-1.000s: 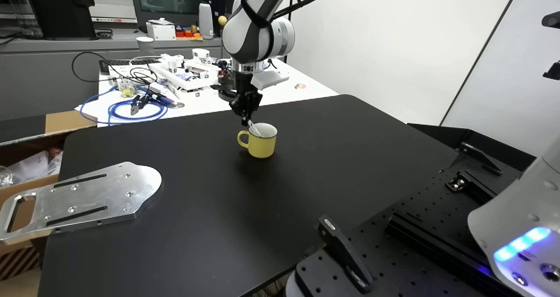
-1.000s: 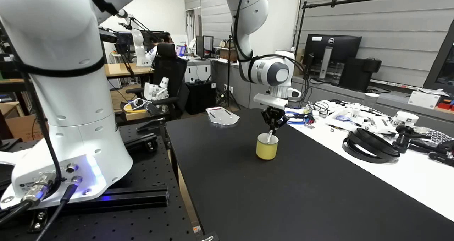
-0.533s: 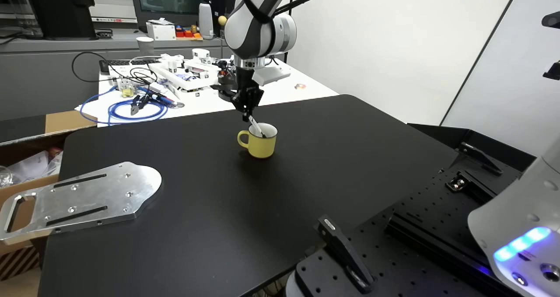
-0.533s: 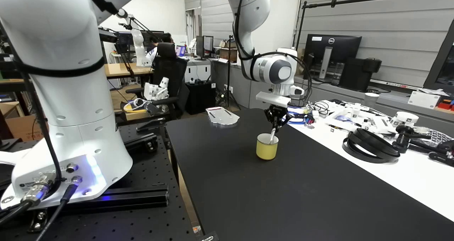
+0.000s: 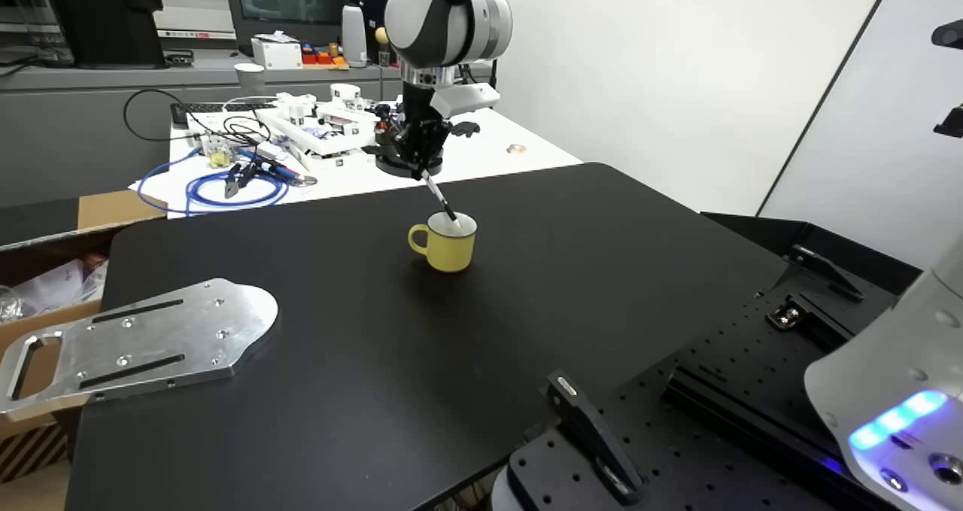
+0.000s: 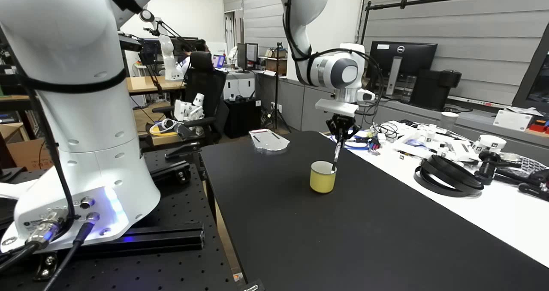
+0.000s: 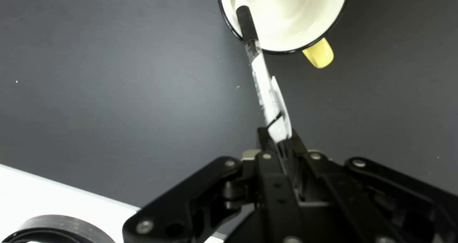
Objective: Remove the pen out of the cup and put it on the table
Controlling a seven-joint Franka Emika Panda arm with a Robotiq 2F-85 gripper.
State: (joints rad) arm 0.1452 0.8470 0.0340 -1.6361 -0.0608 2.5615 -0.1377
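Observation:
The pen [image 5: 436, 191] is white and clear with a black grip and pale tip. It also shows in an exterior view [image 6: 337, 156] and the wrist view [image 7: 263, 82]. My gripper [image 7: 281, 137] is shut on its upper end, above and beside the cup, as an exterior view shows [image 5: 421, 171]. The pen hangs tilted, its tip at the mouth of the yellow cup [image 5: 450, 251]. I cannot tell whether the tip is just inside or just above the rim. The cup stands upright on the black table [image 5: 338, 345]; its pale inside shows in the wrist view [image 7: 293, 17].
A grey metal plate [image 5: 173, 330] lies at a table edge. A white table [image 6: 411, 179] with cables, tools and black rings [image 6: 448, 177] adjoins the black table. The robot base [image 6: 94, 166] stands on a perforated black mount. An open cardboard box [image 5: 45, 323] sits beside the table.
My gripper has risen and drawn the pen up with it, so its black grip now shows above the rim. The gripper also shifted away from the robot base. The cup stayed put.

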